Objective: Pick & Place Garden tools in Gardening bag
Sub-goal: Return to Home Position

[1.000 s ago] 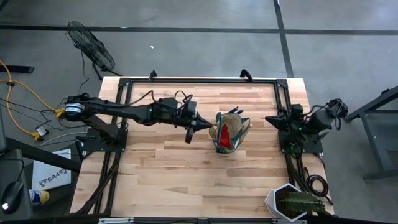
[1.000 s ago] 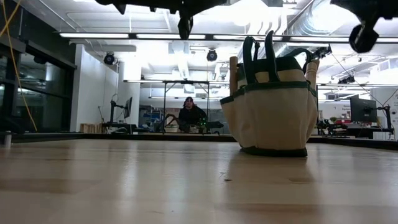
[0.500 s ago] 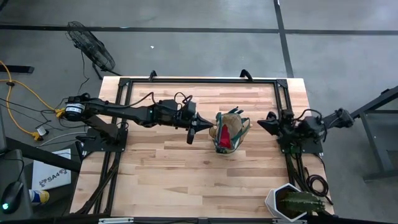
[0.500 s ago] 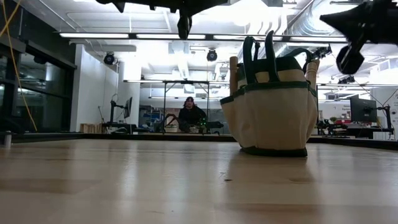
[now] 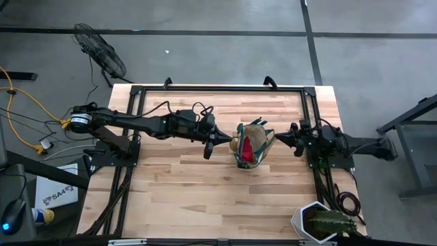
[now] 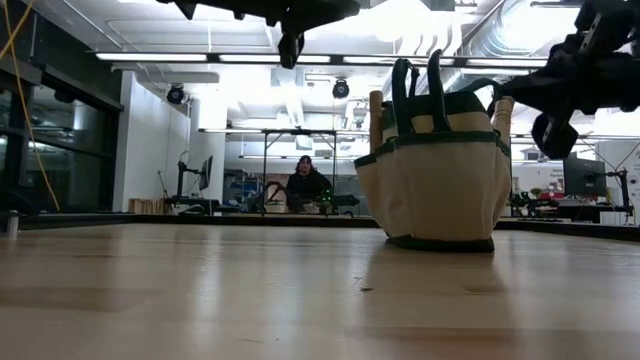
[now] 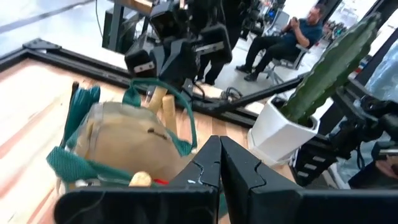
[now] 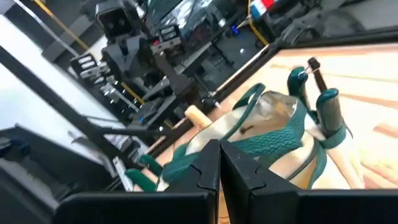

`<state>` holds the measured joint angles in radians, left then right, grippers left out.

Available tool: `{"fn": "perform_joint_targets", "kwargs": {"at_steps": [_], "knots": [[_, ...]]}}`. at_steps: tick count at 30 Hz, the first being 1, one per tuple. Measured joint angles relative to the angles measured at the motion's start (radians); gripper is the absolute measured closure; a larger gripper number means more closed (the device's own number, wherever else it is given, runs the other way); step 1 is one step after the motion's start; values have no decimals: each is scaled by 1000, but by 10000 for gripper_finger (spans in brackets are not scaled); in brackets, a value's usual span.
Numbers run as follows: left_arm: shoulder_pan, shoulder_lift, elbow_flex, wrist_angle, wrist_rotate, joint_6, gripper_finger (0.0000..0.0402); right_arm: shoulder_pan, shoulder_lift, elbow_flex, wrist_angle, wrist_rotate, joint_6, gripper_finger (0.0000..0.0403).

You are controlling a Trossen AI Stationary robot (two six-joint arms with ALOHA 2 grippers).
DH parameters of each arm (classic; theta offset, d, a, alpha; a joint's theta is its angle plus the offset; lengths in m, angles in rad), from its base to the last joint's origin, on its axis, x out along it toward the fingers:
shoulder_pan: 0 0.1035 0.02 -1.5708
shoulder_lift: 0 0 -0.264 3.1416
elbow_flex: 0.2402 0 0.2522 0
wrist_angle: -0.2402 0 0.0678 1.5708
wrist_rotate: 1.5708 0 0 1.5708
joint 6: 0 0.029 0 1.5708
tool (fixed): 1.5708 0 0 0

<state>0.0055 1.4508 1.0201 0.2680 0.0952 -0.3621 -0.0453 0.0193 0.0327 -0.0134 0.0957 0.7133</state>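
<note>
Gardening bag [image 5: 254, 137] was tan canvas with dark green trim and green loop handles; red fabric piece [image 5: 245, 147] showed inside, beside pale wooden handles [image 6: 375, 108]. Table [image 5: 205, 191] was light wood in plank stripes, frame [image 5: 218, 88] black. Plant [image 5: 331, 221] was green in a white pot [image 5: 300, 220]; left arm [image 5: 136, 121] and right arm [image 5: 355, 145] were black.

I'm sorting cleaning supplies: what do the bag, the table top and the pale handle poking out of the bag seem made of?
Gardening bag: matte tan cloth, probably canvas, with green fabric trim; it sags softly. Table: pale wood planks with visible grain and a slight sheen. Handle: smooth, rounded, likely unpainted wood.
</note>
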Motion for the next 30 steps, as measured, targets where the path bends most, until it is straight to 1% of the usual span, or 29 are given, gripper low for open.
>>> {"fn": "perform_joint_targets", "kwargs": {"at_steps": [3,6,10,14,16,18,21,22,26,30], "knots": [[0,-16,-17,-21,-3,7,402,-66,0,3,-31,-110,-13,401],[0,-43,-91,26,-35,-19,402,-109,1,10,-50,-169,-45,401],[-6,-94,-248,195,-61,-80,401,-128,0,33,-111,-190,-65,401],[-16,-142,-394,357,-71,-126,401,-127,2,78,-165,-250,-72,401],[-29,-162,-444,416,-116,-137,402,-127,2,116,-195,-271,-92,401],[-43,-182,-493,443,-178,-144,402,-127,1,154,-271,-261,-116,401],[-54,-200,-532,448,-242,-154,402,-127,2,194,-383,-217,-143,401],[-55,-207,-543,447,-247,-159,402,-127,2,194,-383,-201,-142,401],[-54,-224,-572,446,-254,-154,402,-127,5,192,-385,-195,-144,401],[-53,-242,-582,451,-288,-134,401,-127,6,189,-392,-125,-145,401]]}}
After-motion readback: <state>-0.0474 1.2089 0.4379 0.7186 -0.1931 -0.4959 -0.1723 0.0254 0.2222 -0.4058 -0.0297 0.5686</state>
